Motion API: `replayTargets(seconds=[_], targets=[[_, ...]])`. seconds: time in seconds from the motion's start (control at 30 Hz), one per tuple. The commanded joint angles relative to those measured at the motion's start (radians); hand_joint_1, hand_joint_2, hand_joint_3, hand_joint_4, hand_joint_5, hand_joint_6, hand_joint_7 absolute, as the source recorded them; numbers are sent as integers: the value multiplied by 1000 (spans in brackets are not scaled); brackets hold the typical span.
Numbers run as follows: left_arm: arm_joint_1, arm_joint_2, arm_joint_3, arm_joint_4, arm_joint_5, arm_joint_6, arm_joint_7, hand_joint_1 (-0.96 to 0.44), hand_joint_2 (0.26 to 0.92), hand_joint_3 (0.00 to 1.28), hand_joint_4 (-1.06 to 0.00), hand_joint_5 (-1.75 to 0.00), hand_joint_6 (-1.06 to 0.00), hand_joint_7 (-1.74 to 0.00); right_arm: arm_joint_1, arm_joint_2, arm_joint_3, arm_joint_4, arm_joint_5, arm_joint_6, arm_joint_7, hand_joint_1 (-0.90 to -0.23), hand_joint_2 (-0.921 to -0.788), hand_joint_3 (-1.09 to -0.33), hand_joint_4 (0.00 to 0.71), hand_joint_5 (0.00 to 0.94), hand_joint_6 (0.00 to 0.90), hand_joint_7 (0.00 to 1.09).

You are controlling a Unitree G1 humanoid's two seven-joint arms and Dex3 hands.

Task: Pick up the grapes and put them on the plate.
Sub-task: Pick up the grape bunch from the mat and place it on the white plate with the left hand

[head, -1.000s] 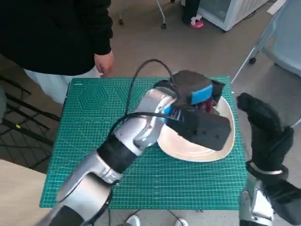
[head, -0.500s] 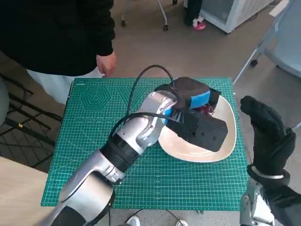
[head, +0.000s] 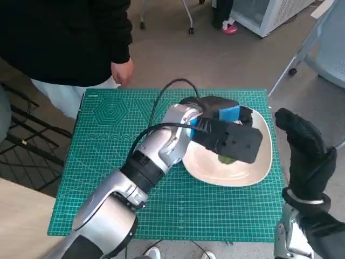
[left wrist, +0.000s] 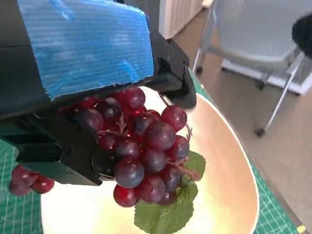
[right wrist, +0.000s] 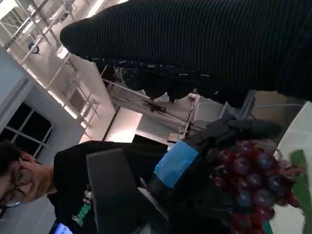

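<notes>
My left hand (head: pixel 229 127) hangs over the cream plate (head: pixel 253 172) and grips a bunch of dark red grapes (left wrist: pixel 141 146) with a green leaf (left wrist: pixel 168 212). In the left wrist view the bunch dangles from the black fingers (left wrist: pixel 165 80) above the plate (left wrist: pixel 229 180), and a couple of loose grapes (left wrist: pixel 29 179) show beside the hand. The right wrist view shows the same grapes (right wrist: pixel 253 180) under the blue-taped hand (right wrist: pixel 178 161). A green leaf (head: pixel 226 159) peeks out below the wrist in the head view. My gloved right hand (head: pixel 302 148) is raised off the table's right edge, holding nothing.
A green cutting mat (head: pixel 108 156) covers the table. A person in black stands at the far left corner, one hand (head: pixel 121 71) near the mat's edge. A chair base (head: pixel 291 67) and a white cabinet (head: pixel 264 13) stand on the floor beyond.
My left hand has lowered slightly over the plate, and the green leaf now shows under the wrist. The right hand has barely moved.
</notes>
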Motion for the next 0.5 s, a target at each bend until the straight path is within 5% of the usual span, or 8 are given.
replayTargets(seconds=[0.03,0.2,0.5], targets=[[-18,5,-2,23,-5,-24,17,-263,749,29,-134,-187,-230,-7,7,3,8,25,-6,9,-7,-651,-921,-750,315,1,64,253],[-15,8,-4,38,-1,-30,24,-330,743,5,-32,-29,-189,-1,-2,3,12,40,-5,6,-6,-651,-921,-750,314,1,62,254],[3,25,5,55,-14,-52,21,-407,793,20,-8,-1,-150,0,-19,5,21,68,4,2,2,-651,-921,-748,316,1,62,255]])
